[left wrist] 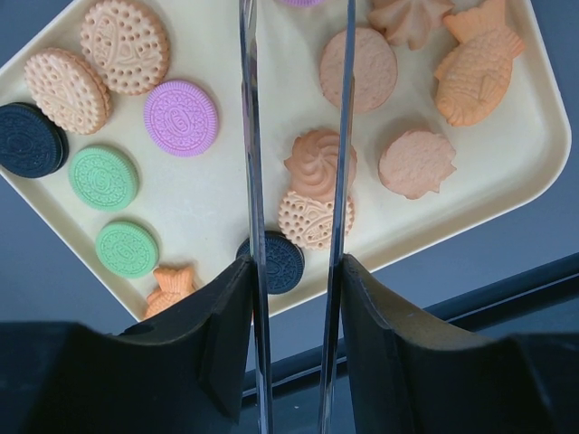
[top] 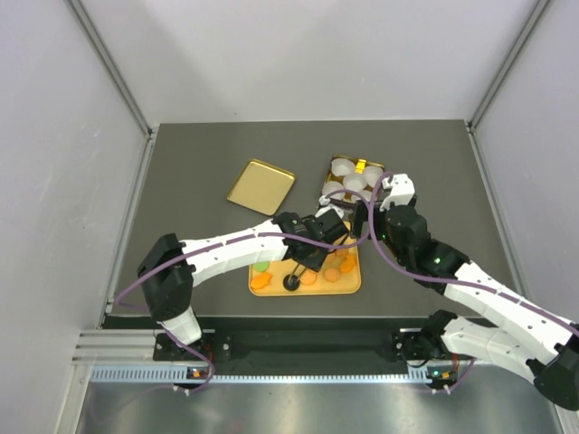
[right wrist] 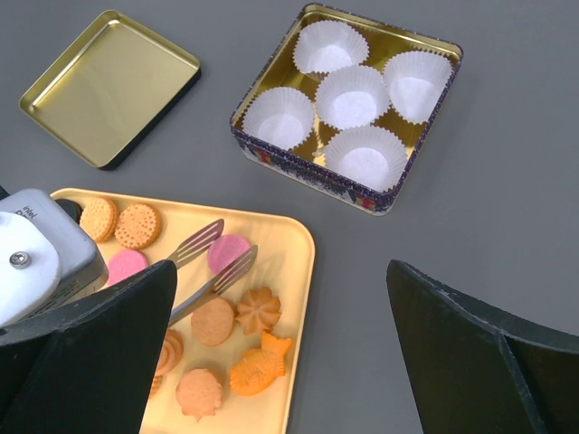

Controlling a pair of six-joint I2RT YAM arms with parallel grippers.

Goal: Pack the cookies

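- The cookies (left wrist: 124, 43) lay on the yellow tray (right wrist: 289, 246), which sat at the near edge of the table (right wrist: 507, 181). None of them was in the tin (right wrist: 303, 172) yet.
- The tin stood just past the tray's far right corner. It had five white paper cups (right wrist: 351, 95) inside, and all of them were empty.
- The gold lid (right wrist: 109, 86) lay on the table past the tray's far left corner.
- The left gripper (left wrist: 294, 267) pinched a pair of metal tongs (right wrist: 210, 258) between its fingers and held them over the tray.
- The tong ends were apart, and a pink cookie (right wrist: 228, 251) showed between them. I could not tell if they touched it.
- The right gripper (right wrist: 282, 298) was spread wide and held nothing. It hung above the table near the tin.
- I think the step was picking up the first cookie.
- Next, the tongs would need to come down around the pink cookie and squeeze its sides softly so it does not slip or flip. Then it would have to be lifted, carried to one paper cup and let go.
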